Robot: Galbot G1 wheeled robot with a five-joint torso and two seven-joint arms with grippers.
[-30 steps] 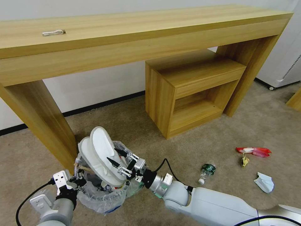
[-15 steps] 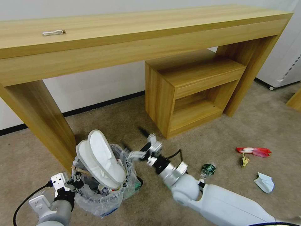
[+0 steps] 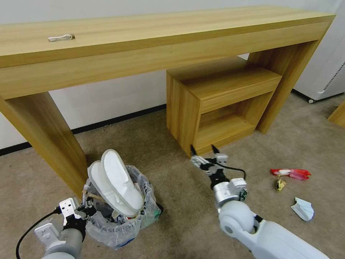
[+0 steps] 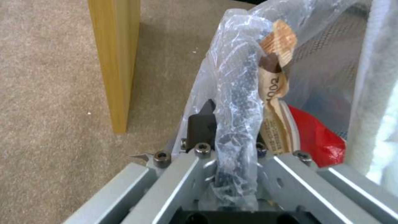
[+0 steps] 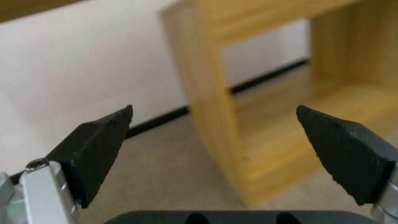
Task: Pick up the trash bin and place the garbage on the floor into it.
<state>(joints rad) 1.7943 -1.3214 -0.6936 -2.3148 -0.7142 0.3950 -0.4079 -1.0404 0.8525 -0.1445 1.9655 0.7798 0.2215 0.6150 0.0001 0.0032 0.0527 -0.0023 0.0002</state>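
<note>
Nearest the robot, the left hand (image 3: 87,209) was clamped on the bag-covered rim of the trash bin (image 3: 118,223); in the left wrist view its fingers (image 4: 202,124) pinched the crinkled plastic liner (image 4: 236,102) between them. The bin sat low on the floor (image 3: 172,223) beside the leg of the long wooden surface (image 3: 46,133), though whether it rested on the carpet or hung just above it could not be told. Two white slippers (image 3: 116,181) stood on end in the bin, leaning against each other and jutting well above the rim, with a red wrapper (image 4: 315,137) and a brown paper piece (image 4: 275,62) beside them.

Farther out, the right hand (image 3: 205,150) hovered empty with its fingers (image 5: 95,146) spread wide, pointing toward the small wooden shelf unit (image 3: 219,104). To its right, garbage lay on the carpet: a small bottle (image 3: 244,194) just behind the right wrist, a pale blue-and-white face mask, a yellow scrap (image 3: 280,184) and a red wrapper (image 3: 291,173).
</note>
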